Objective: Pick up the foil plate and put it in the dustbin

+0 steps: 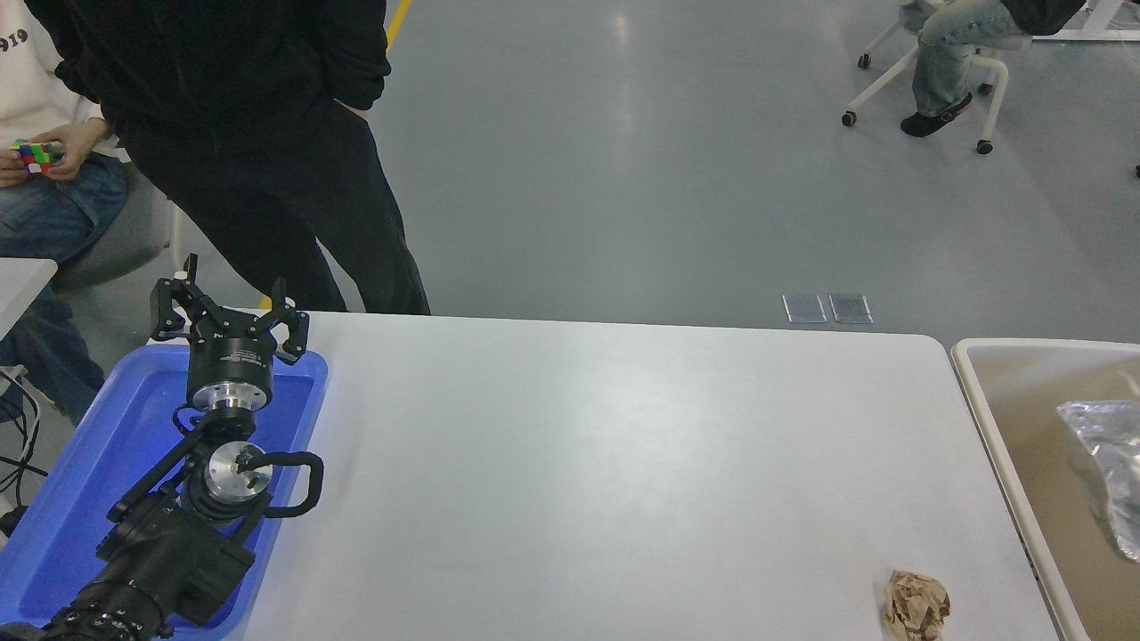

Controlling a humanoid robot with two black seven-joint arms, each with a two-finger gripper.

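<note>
Blue plastic forms the tray (98, 463) at the worktop's nine o'clock edge, and the parked left arm lies across it, pointing to twelve o'clock. The left tool (229, 312) sits over the tray's far rim, released, its fingers (169, 303) spread with nothing between them. Beyond it, at eleven o'clock, a person in black (249, 133) stands at the worktop's far side, next to a seated person holding a coloured cube (34, 156). The white worktop (606, 463) is bare across its middle. At five o'clock a crumpled brown paper ball (917, 605) rests near the edge. At three o'clock, just beside the worktop, the dustbin (989, 418) stands with the foil plate (1109, 472) inside it, cut off by the frame. The right tool is out of sight.
</note>
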